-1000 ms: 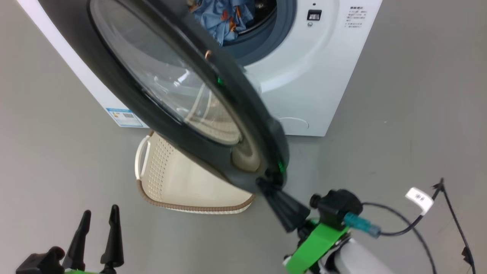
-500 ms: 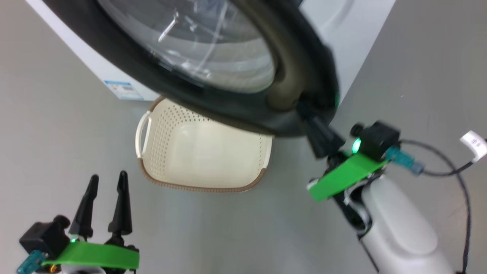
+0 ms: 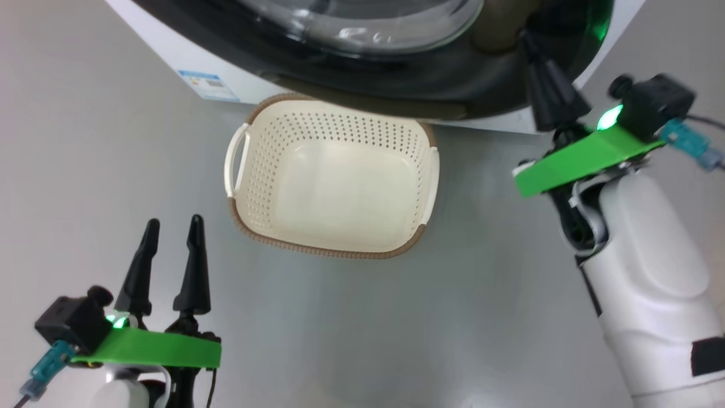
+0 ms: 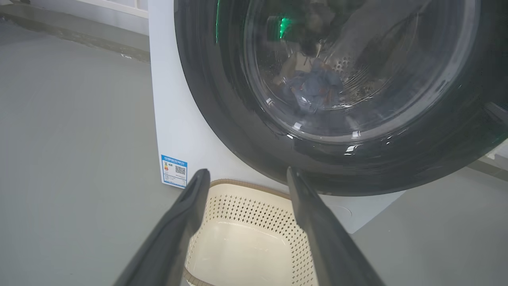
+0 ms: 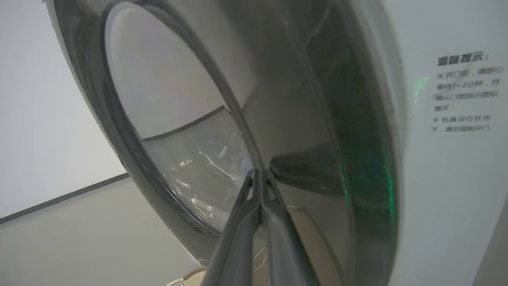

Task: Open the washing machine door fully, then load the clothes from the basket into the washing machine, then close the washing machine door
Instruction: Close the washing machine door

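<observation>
On washing machine (image 5: 444, 178), notice (image 5: 462, 59) headed "温馨提示" is read; blue label sticker (image 4: 174, 171) illegible. Left hand (image 3: 174, 221) is held wide, empty; right hand (image 3: 528, 35) closed, empty.

Door (image 4: 357, 167): round, glossy black rim, clear bulging glass; stands ajar from the machine front, not latched.
Clothes (image 4: 313, 85): blue bundle with orange flecks, inside the drum, seen through the door glass.
Basket (image 3: 317, 247): cream, perforated, brown rim, white handles; upright on the floor, empty, just before the machine, below the door.
Machine (image 4: 174, 119): white front-loader, blue label low on the front.
</observation>
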Controlling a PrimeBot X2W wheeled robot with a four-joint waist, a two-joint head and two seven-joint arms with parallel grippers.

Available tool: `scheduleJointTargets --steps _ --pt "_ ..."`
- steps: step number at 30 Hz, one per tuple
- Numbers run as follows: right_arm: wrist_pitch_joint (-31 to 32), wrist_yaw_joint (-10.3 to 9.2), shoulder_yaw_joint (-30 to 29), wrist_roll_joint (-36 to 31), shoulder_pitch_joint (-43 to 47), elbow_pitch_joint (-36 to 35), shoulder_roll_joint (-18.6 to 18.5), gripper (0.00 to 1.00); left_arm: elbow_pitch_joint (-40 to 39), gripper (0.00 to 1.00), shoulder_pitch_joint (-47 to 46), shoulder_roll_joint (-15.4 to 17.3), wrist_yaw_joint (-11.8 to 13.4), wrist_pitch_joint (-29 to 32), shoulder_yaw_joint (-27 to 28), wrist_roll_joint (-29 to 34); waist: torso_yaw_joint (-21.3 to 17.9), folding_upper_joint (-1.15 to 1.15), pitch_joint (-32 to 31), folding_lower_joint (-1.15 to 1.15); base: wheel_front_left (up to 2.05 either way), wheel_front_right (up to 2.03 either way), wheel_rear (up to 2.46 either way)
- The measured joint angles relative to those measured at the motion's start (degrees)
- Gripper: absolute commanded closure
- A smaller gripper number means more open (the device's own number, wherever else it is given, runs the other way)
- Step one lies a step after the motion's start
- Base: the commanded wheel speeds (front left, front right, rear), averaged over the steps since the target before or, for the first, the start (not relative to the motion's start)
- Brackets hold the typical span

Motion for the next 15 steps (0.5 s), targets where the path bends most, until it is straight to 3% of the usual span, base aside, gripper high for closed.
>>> scheduleJointTargets --steps 15 --pt "0.0 0.07 -7.3 -1.9 -9.0 2.4 -0.1 1.0 -0.5 0.0 -3.1 -0.9 0.0 0.0 -1.8 -0.4 3.0 0.0 4.0 0.0 0.0 0.0 0.0"
